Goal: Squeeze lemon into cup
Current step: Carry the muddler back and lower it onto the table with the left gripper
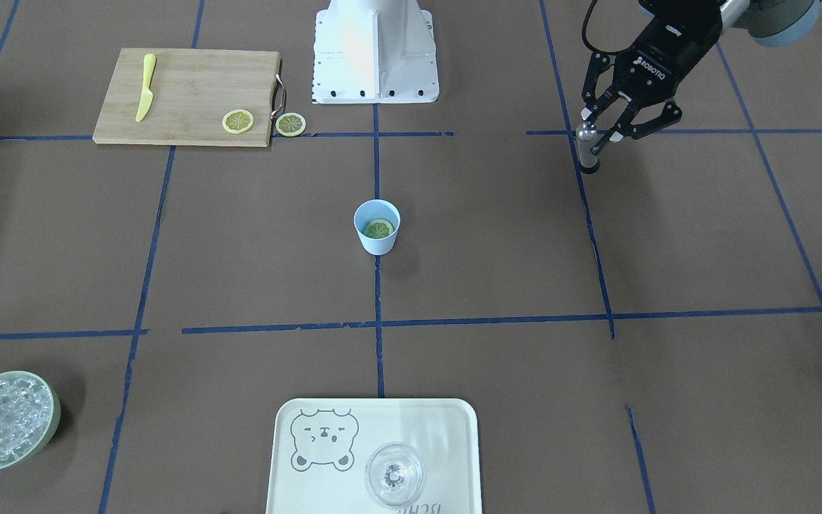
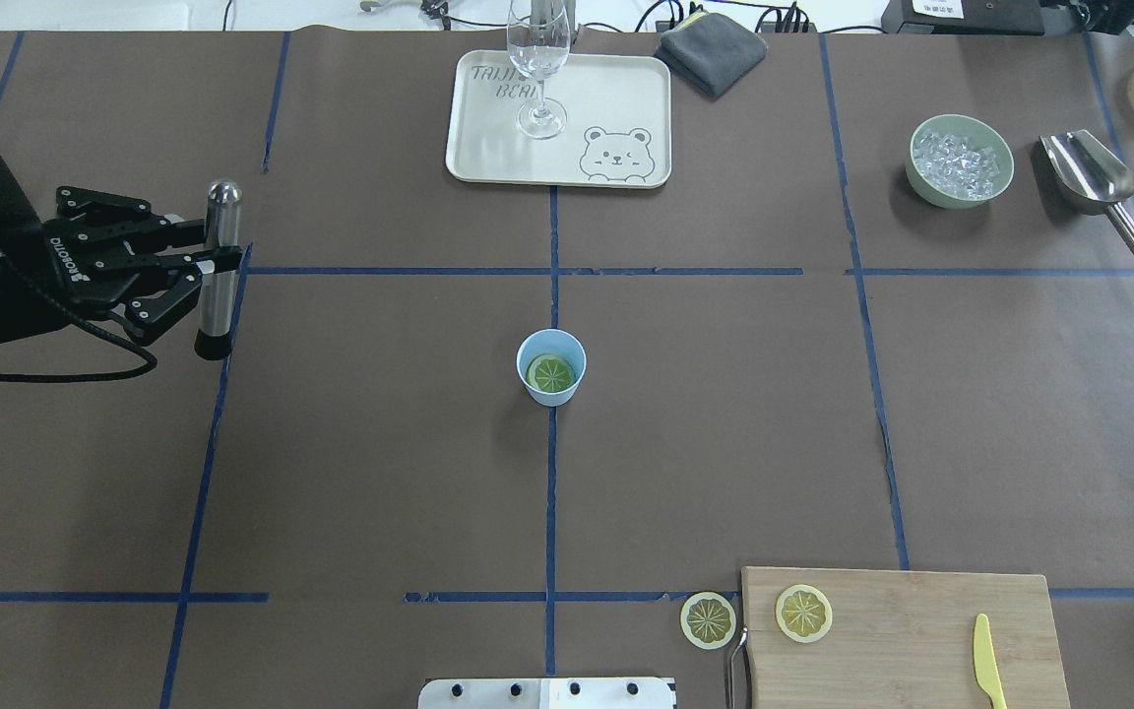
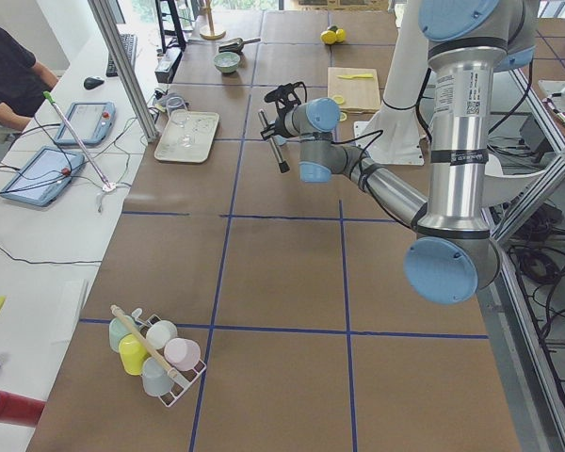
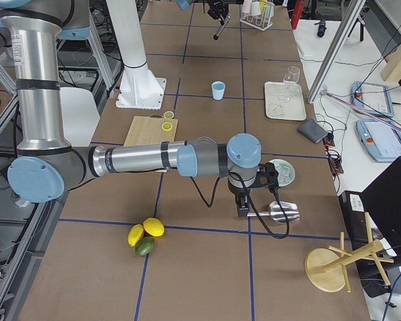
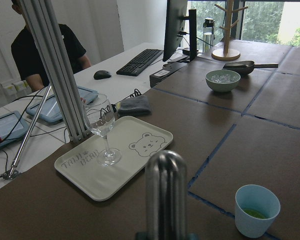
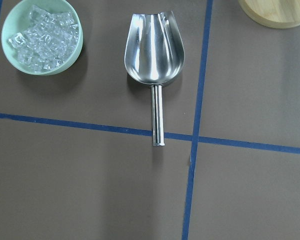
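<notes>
The light-blue cup (image 2: 551,386) stands at the table's middle, also in the front view (image 1: 377,243) and the left wrist view (image 5: 257,212). A lemon slice (image 2: 551,373) lies flat inside it (image 1: 379,228). My left gripper (image 2: 213,261) is shut on a tilted metal rod (image 2: 220,295) with a black tip, far to the cup's left, above the table (image 1: 596,132). The rod shows in the lower middle of the left wrist view (image 5: 165,195). My right gripper (image 4: 244,204) hovers over a metal scoop (image 6: 154,50) at the table's far right; it is open.
Two more lemon slices: one on the wooden cutting board (image 2: 803,612), one beside it (image 2: 708,619). A yellow knife (image 2: 988,662) lies on the board (image 2: 902,650). A tray (image 2: 488,148) bears a clear glass (image 2: 537,59). A green bowl of ice (image 2: 959,161) stands by the scoop.
</notes>
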Controlling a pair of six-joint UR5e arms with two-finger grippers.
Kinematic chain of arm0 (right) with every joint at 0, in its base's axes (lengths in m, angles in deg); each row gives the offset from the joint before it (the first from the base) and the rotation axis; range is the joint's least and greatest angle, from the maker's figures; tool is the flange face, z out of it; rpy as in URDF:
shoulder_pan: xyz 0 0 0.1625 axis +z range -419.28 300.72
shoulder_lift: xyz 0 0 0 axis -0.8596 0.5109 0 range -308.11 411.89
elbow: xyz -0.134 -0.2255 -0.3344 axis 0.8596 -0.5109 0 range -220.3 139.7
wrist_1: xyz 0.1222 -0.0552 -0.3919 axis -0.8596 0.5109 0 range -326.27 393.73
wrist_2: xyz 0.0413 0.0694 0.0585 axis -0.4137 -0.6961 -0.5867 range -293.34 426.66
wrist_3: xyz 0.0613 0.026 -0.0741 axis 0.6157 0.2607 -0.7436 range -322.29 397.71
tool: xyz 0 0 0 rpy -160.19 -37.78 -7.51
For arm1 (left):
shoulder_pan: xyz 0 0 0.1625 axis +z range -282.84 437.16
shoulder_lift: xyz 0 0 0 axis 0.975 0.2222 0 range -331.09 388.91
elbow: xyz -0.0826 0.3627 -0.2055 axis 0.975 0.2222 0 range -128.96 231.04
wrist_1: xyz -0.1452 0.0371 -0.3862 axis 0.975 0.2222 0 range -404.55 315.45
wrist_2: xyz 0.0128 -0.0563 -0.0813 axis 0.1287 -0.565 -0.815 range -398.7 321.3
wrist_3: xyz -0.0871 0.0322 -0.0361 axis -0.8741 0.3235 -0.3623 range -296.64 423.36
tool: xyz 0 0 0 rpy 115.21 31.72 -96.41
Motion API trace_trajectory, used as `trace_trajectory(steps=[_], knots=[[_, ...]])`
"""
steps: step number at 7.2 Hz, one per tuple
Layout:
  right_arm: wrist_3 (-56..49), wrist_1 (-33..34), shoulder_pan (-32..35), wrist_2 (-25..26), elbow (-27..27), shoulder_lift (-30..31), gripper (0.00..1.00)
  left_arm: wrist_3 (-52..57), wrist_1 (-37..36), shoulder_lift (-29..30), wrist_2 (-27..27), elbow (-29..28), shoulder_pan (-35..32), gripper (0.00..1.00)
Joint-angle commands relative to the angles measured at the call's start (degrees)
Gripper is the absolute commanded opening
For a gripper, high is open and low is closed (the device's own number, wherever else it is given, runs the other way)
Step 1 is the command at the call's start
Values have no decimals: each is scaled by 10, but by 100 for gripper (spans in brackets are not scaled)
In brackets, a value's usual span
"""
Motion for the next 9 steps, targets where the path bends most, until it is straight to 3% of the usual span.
trace_trajectory(steps=[1, 3, 4, 5, 7, 9], knots=[[0, -3, 0, -10, 12, 4, 100, -37, -12, -66, -23, -24, -6, 0], [-1, -3, -3, -12, 12, 2, 100, -85, -55, -80, -23, -28, -7, 0], [-1, -3, -3, -19, 13, 5, 100, -99, -184, -64, -50, -20, -10, 0], [-1, -4, -3, -16, 14, 26, 100, -117, -292, -1, -137, -49, -14, 0], [-2, -4, -3, -11, 14, 52, 100, -117, -366, 70, -155, -93, -12, 0], [-2, -5, -3, -12, 14, 54, 100, -116, -509, 136, -169, -99, -20, 0]])
